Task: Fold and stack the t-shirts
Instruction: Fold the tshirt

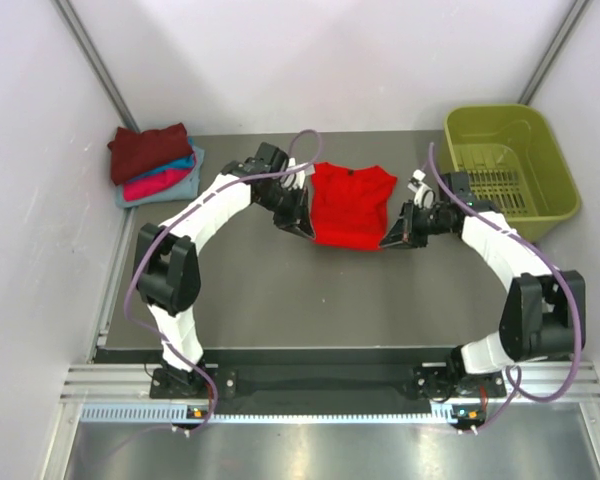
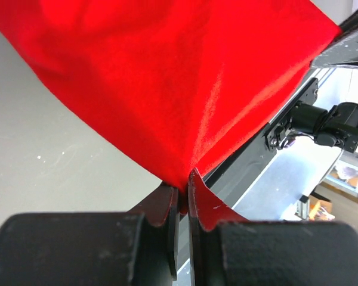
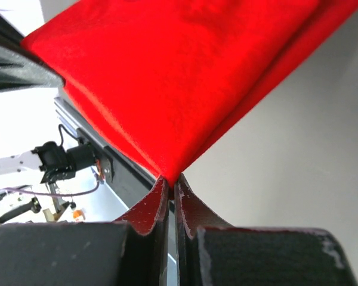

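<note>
The red t-shirt (image 1: 352,205) lies near the middle of the dark desk (image 1: 280,300), between the two arms. Its collar points toward the far edge and its hem faces the arm bases, so its collar-to-hem axis runs from far to near, though its outline looks close to square from above. The left end effector (image 1: 305,228) is at the shirt's near left corner. In the left wrist view its fingers (image 2: 167,208) are pressed together on a point of red cloth, which fans up and away from them. The right end effector (image 1: 388,240) is at the near right corner. In the right wrist view it (image 3: 170,187) is likewise clamped on a corner of the shirt, where the cloth shows two layers, one over the other. The near hem is raised off the desk. A stack of folded t-shirts (image 1: 150,155) sits at the far left corner of the desk, well apart from the red one, with a maroon shirt on top and pink, teal and pale blue edges showing beneath. An olive-green plastic basket (image 1: 555,200) stands at the far right.
</note>
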Available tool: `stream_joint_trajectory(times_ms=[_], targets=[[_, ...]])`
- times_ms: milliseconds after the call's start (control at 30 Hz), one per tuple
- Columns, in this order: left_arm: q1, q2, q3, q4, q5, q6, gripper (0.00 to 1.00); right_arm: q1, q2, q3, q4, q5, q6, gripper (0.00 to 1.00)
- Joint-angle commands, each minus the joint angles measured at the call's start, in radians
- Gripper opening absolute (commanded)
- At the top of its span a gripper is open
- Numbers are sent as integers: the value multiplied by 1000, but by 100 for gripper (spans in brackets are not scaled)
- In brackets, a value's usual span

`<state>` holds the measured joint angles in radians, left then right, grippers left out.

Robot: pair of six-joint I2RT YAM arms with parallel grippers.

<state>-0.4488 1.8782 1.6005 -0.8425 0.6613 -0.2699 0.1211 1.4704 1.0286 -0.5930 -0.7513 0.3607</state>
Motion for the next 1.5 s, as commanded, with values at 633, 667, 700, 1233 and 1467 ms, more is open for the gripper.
stream_joint_trajectory(times_ms=[633,667,700,1233,1467], targets=[[38,312,469,-20,-150,107,0,-150,278,330,165,6,52,0],[39,328,483,-9,-152,107,0,-150,300,353,176,6,52,0],[45,346,510,-3,-154,106,0,-150,341,393,180,7,55,0],[68,644,789,164,-252,121,0,-135,694,717,271,18,72,0],[68,691,846,266,-348,136,0,-133,798,843,288,26,76,0]])
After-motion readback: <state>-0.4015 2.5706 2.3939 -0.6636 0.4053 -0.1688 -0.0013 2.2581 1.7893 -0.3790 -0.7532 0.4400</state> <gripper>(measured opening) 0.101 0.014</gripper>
